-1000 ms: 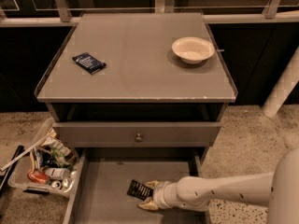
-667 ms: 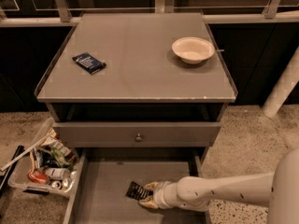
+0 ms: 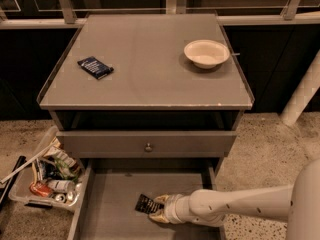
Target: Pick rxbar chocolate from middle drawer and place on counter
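Observation:
The middle drawer is pulled out below the cabinet, its grey floor showing. The rxbar chocolate, a small black wrapper with white lettering, lies on that floor near the middle. My gripper reaches in from the right on a white arm, low in the drawer, with its gold fingers on either side of the bar's right end. The counter is the grey cabinet top above.
A dark blue packet lies at the counter's left and a white bowl at its back right. A closed drawer front with a round knob sits above the open drawer. A clear bin of clutter stands on the floor at left.
The gripper has not moved along the drawer floor and still stands around the bar's right end. The bar has stayed in about the same spot.

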{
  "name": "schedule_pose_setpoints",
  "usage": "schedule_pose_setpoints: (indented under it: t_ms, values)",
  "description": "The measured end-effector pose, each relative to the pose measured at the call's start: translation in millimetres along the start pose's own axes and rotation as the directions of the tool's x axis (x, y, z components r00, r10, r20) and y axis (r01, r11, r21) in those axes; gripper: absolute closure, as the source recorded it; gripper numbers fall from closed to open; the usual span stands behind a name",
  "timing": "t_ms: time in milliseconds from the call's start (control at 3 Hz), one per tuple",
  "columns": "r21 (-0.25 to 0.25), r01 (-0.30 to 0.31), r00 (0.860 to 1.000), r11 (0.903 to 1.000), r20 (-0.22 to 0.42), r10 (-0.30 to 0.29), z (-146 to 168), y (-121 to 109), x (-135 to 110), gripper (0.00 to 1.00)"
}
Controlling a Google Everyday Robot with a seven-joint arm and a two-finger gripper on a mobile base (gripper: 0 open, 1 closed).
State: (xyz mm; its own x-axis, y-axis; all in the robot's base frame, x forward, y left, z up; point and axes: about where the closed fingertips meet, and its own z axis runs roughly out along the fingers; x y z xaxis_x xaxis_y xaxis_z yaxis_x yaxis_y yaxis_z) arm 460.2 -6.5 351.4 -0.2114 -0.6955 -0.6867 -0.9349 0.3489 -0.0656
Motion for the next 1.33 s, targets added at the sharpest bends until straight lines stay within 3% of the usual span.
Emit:
schedule_pose_setpoints:
  t_ms: [667, 1333]
  values:
    - [-0.012, 0.014, 1.0, 0.9998, 0.017, -0.014, -11, 7, -8, 1.0]
    - [0.017, 0.099, 0.991, 0.9949, 0.085, -0.1, -81, 27, -50, 1.0]
